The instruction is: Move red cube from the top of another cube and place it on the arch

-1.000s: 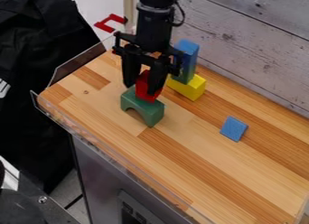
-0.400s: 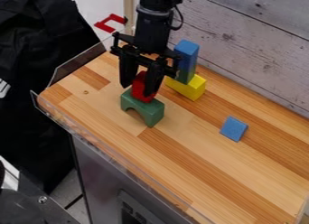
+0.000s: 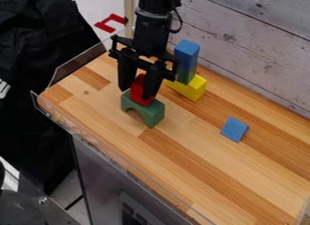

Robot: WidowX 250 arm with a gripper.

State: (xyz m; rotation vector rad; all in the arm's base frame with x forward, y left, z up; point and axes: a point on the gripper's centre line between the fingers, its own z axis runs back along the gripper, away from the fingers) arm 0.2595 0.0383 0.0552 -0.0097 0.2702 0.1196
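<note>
Two black fingers of the gripper (image 3: 137,93) pinch the red block (image 3: 142,90) between them, one on its left side and one on its right as the camera sees it. The block is on top of the green arch (image 3: 143,109), near the middle of the arch's upper surface. It sits close to upright, with the lower end toward the arch. Its upper end is partly hidden between the fingers, so its full length cannot be told. The arch stands on its two feet, its long axis running slantwise from upper left to lower right in the view. The arch's opening faces the lower left.

Behind and to the right of the arch, a yellow block (image 3: 196,89) lies on the wooden tabletop (image 3: 181,160), near the arch but apart from it. A tall blue block (image 3: 187,58) stands on the yellow one, its long axis upright. Well apart from these, farther right and nearer the camera, a small blue piece (image 3: 234,129) sits on the wood, turned at a slant.
</note>
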